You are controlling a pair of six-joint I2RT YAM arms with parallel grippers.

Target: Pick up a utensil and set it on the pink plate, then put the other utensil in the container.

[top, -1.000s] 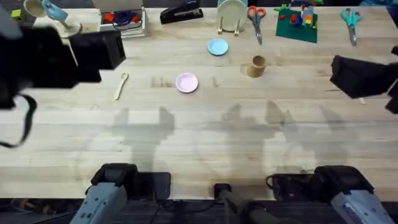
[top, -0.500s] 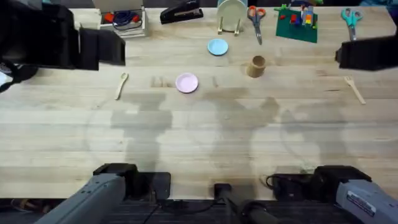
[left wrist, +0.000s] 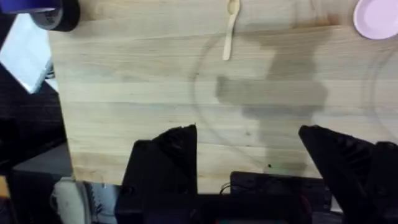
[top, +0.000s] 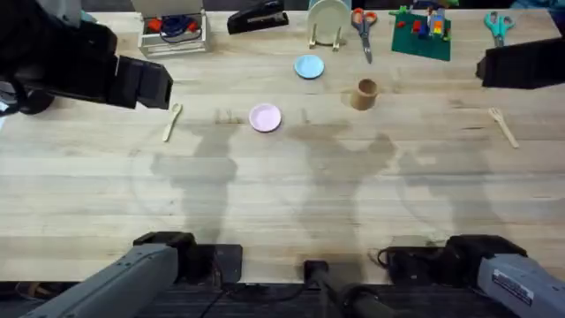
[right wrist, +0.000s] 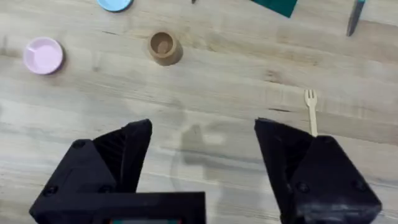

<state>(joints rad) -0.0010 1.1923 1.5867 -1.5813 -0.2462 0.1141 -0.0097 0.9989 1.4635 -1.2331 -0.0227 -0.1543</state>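
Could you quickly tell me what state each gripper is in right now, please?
Left gripper: open, holding nothing.
Right gripper: open, holding nothing.

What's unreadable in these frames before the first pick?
- Container interior: overhead sees it side-on; right wrist view looks in but it is too small to tell.
- Fork tines: too small overhead; clearer in the right wrist view.
- Spoon: bowl end sits right beside the dark left arm overhead.
- Pink plate: cut by the left wrist view's edge.
- Left gripper, right gripper: fingers open.
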